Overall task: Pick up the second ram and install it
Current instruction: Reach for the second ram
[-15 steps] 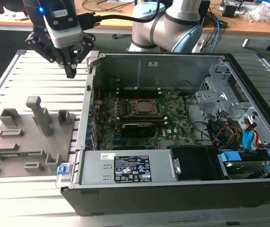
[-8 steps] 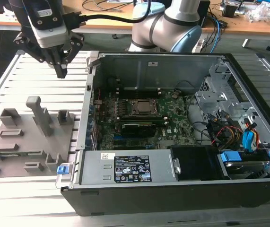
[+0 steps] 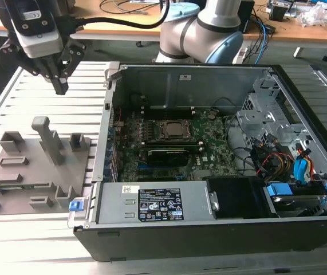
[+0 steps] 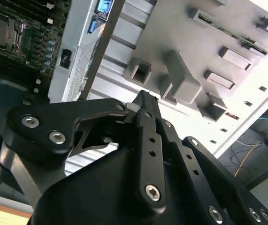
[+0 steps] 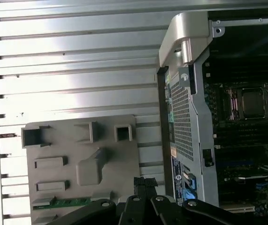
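second ram (image 5: 70, 202): sits in edge slot of gray holder (image 3: 31, 172) on slatted surface (image 3: 37, 252), outside computer case (image 3: 209, 235); long axis 9-to-3 in exterior view; lies toward 7 o'clock from tool (image 3: 62, 87) (hovering high, fingers pinched together, carrying nothing).

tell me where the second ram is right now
In the first wrist view the second ram sits in a slot of the grey holder, on the slatted table beside the open computer case.
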